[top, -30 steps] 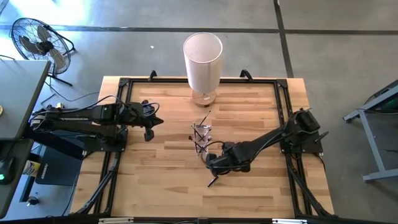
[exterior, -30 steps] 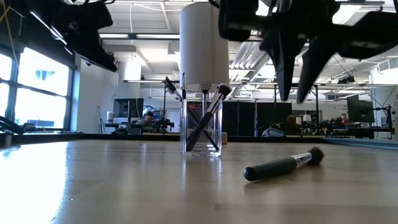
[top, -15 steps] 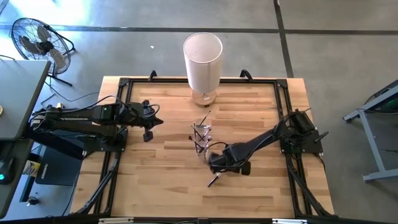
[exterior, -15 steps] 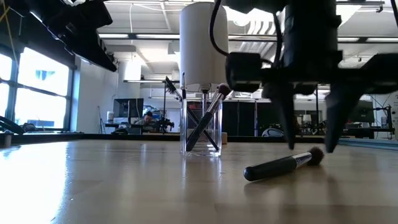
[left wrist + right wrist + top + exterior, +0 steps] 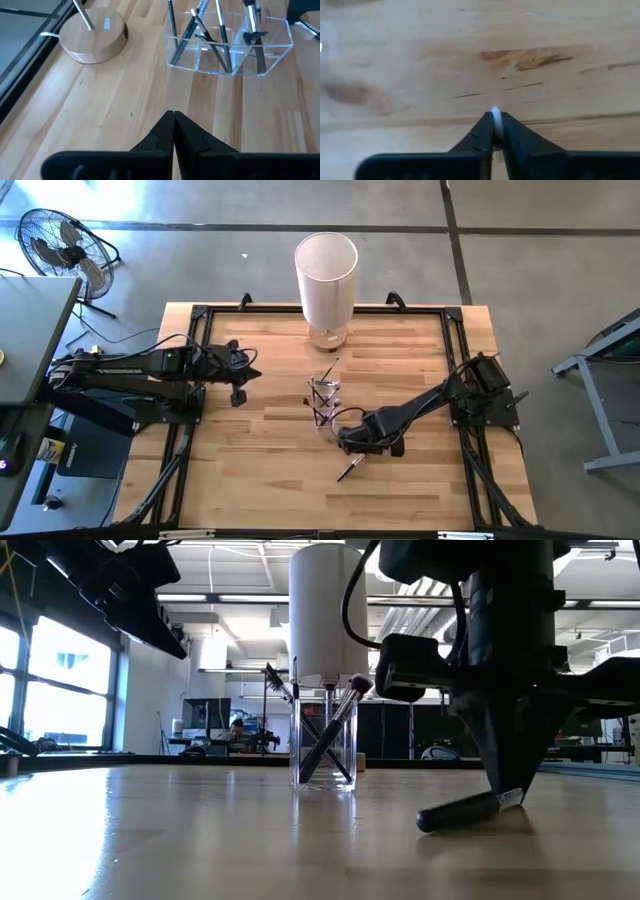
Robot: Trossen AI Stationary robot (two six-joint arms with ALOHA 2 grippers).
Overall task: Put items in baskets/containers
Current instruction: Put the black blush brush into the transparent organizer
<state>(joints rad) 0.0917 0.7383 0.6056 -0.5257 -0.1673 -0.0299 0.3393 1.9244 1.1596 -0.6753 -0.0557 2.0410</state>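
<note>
One dark-handled makeup brush [image 5: 350, 470] lies on the wood near the table's middle; in the low view the brush [image 5: 460, 811] stretches toward the near left. My right gripper [image 5: 357, 448] stands over its bristle end, shut on it. The clear cup [image 5: 322, 402] [image 5: 323, 755] [image 5: 230, 47] stands upright on its base just beyond, with several brushes [image 5: 330, 730] leaning inside. My left gripper [image 5: 240, 392] [image 5: 173, 117] hovers shut toward the table's left, facing the cup. My right gripper [image 5: 505, 792] pinches the brush between its two fingers at the silvery band [image 5: 512, 799] by the bristle end, which glints between the fingertips [image 5: 495, 114]. The fingers come from above, pointing down. The handle's free end [image 5: 425, 822] rests on the table.
A tall white cylinder [image 5: 326, 275] [image 5: 325, 610] stands on a round wooden base [image 5: 92, 35] at the far edge, behind the cup. A black frame [image 5: 200, 315] borders the table. Bare wood lies on the near side and to the left of the brush.
My right gripper has come down from above the brush opening its fingers on the way, straddled the bristle end, and shut on it at the table. The brush has shifted slightly to the right in the low view.
</note>
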